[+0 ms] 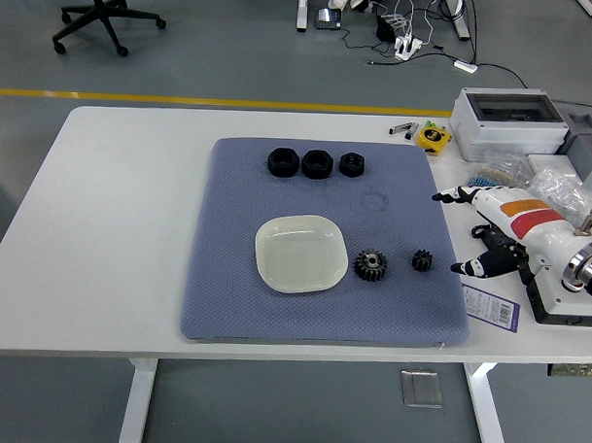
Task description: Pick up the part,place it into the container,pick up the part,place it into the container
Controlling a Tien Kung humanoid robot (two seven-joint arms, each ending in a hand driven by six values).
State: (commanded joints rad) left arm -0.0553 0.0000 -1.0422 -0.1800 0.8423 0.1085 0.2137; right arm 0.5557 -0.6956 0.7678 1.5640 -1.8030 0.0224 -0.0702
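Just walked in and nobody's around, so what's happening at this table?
Nothing is being handled right now. The robot's right hand rests at the right edge of the blue mat, fingers relaxed and holding nothing. Two black gears lie beside an empty pale dish, and three black nuts sit farther back.

You've got 2 black gear parts lying flat on the pad: larger gear (370, 265) just beside the container's 3 o'clock side, smaller gear (422, 259) farther out at 3 o'clock. Container (301, 253), a cream square dish w/ rounded corners, sits upright, empty.
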